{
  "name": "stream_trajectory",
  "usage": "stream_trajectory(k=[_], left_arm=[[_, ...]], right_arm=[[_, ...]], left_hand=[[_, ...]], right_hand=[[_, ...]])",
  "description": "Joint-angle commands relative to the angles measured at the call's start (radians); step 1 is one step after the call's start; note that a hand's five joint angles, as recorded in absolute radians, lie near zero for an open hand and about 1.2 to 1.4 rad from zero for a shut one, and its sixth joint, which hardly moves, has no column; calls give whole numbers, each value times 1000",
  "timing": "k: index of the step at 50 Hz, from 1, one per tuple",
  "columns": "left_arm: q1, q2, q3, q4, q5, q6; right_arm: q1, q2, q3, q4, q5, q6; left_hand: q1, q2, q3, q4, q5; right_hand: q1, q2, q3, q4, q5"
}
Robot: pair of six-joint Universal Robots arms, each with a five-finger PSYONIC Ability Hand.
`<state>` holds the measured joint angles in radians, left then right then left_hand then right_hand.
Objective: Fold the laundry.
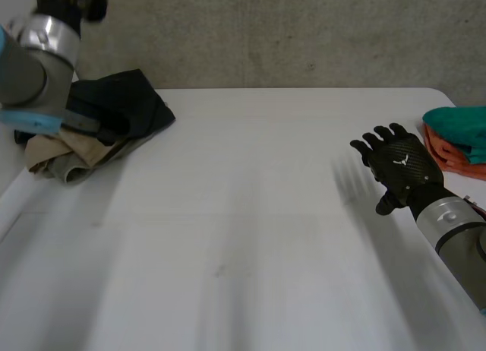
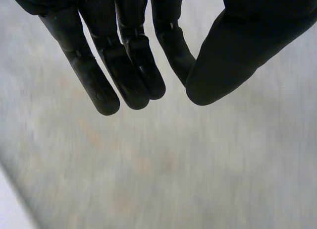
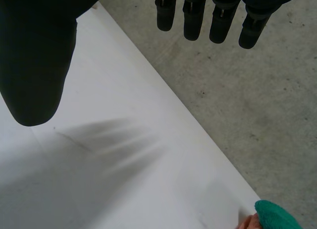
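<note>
Left hand: fingers curled, thumb against index finger; right hand: fingers open; both holding nothing.
Laundry pile on table far-left corner, clear of both hands' fingers; teal stack at table's right edge, near right hand.

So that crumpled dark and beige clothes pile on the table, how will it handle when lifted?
The clothes pile lies crumpled in soft folds, so it will probably go floppy and sag. It looks like separate garments, so one may slip off.
</note>
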<state>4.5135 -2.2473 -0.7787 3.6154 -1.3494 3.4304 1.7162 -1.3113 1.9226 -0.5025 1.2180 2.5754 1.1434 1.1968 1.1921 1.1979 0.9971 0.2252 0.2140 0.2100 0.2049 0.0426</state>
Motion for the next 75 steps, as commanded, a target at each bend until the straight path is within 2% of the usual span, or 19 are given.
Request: stream_trajectory(k=[1, 6, 9, 10, 11, 13, 16, 17, 20, 26, 32, 49, 54, 56, 57, 59, 66, 71, 75], left_arm=[[-169, 297, -201, 19, 6, -200], [-354, 299, -261, 8, 3, -200], [-369, 272, -274, 9, -8, -183], [-355, 227, -269, 8, -17, -156], [-346, 204, -260, 5, -20, -136], [-309, 140, -234, -26, -30, -56], [-254, 95, -217, -78, -30, 36], [-211, 77, -215, -111, -30, 97], [-131, 43, -226, -162, -24, 203], [-54, -70, -225, -193, -22, 279], [15, -179, -182, -187, -5, 280], [65, -478, 154, -159, 19, 277], [82, -551, 246, -159, 18, 277], [87, -563, 269, -159, 10, 277], [87, -568, 288, -159, 4, 277], [87, -568, 298, -161, 1, 277], [21, -485, 282, -168, -63, 276], [-66, -273, 179, -156, -96, 237], [-137, -89, 93, -127, -100, 120]], right_arm=[[-3, -16, 3, 4, 8, 3], [-4, -39, 6, 19, 24, 9], [-4, -45, 16, 39, 24, 8], [-4, -48, 18, 42, 23, 9], [-6, -49, 19, 45, 21, 9], [-7, -51, 22, 50, 14, 9], [-10, -51, 22, 50, 12, 6], [-10, -51, 21, 50, 9, 6], [-10, -49, 21, 50, 5, 2], [-7, -40, 21, 50, 3, 6], [-6, -39, 21, 50, 5, 2], [-6, 0, 21, 47, 21, -1], [-3, 4, 19, 44, 23, -3], [-3, 7, 19, 44, 23, -3], [-1, 12, 19, 44, 23, -3], [-1, 17, 19, 44, 24, -3], [-3, 17, 19, 44, 24, -1], [-6, 3, 19, 48, 28, -1], [-10, -8, 21, 50, 28, -1]], left_hand=[[253, 199, 204, 198, 225], [253, 199, 204, 198, 225], [253, 199, 204, 198, 225], [253, 199, 204, 198, 225], [114, 60, 65, 59, 85], [-553, -607, -602, -608, -582], [-715, -768, -764, -769, -743], [-881, -935, -930, -936, -909], [-909, -963, -958, -964, -938], [-915, -969, -964, -970, -943], [-915, -969, -964, -970, -943], [-830, -884, -879, -885, -859], [-511, -564, -560, -565, -539], [-256, -309, -305, -311, -284], [4, -49, -45, -50, -24], [252, 199, 203, 197, 224], [253, 199, 204, 198, 225], [253, 199, 204, 198, 225], [253, 199, 204, 198, 225]], right_hand=[[-51, -40, -35, -30, -43], [-51, -40, -35, -30, -43], [-51, -40, -35, -30, -43], [-51, -40, -35, -30, -43], [-51, -40, -35, -30, -43], [-51, -40, -35, -30, -43], [-51, -40, -35, -30, -43], [-51, -40, -35, -30, -43], [-51, -40, -35, -30, -43], [-51, -40, -35, -30, -43], [-51, -40, -35, -30, -43], [-51, -40, -35, -30, -43], [-51, -40, -35, -30, -43], [-51, -40, -35, -30, -43], [-51, -40, -35, -30, -43], [-51, -40, -35, -30, -43], [-51, -40, -35, -30, -43], [-51, -40, -35, -30, -43], [-51, -40, -35, -30, -43]])
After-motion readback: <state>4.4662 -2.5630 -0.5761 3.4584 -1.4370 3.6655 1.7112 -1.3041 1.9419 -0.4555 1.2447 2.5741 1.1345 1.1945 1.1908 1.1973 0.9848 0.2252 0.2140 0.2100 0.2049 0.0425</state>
